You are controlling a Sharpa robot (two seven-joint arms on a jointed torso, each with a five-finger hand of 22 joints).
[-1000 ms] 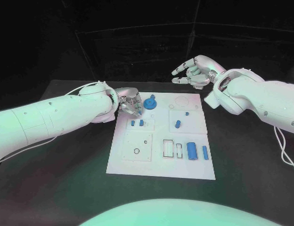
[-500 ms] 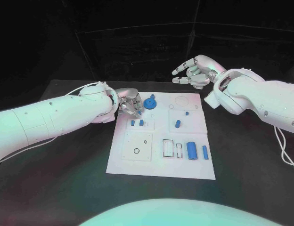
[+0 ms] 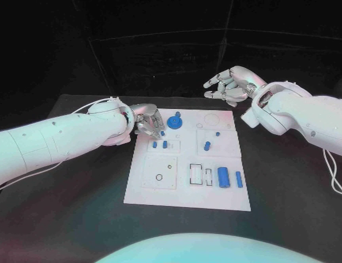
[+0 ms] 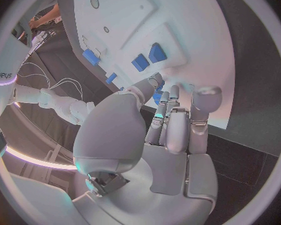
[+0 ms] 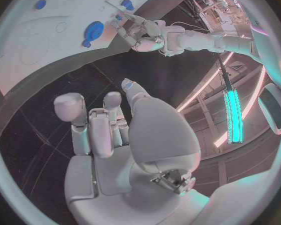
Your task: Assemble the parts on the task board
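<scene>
A: At the board's (image 3: pixel 188 192) far left corner, what is the left hand (image 3: pixel 147 124) doing?

B: It hangs over the corner with fingers curled down toward the plate. Something blue sits among the fingertips (image 4: pixel 158 116) in the wrist view, but I cannot tell whether it is held.

A: And beside it?

B: Just right of that hand stands a round blue gear (image 3: pixel 176 120). Nearer the robot, two small blue pegs (image 3: pixel 160 144) stand side by side in a narrow rectangular panel.

A: Further right?

B: A blue peg (image 3: pixel 206 146) sits in the next panel. Toward the near right there are two empty rectangular slots (image 3: pixel 196 173), then a wide blue block (image 3: pixel 223 176) and a thin blue bar (image 3: pixel 239 179), side by side.

A: The right hand (image 3: pixel 229 85)?

B: Off the board, above the dark table (image 3: pixel 76 181) beyond the far right corner. Its fingers are spread and lightly bent, holding nothing.
</scene>
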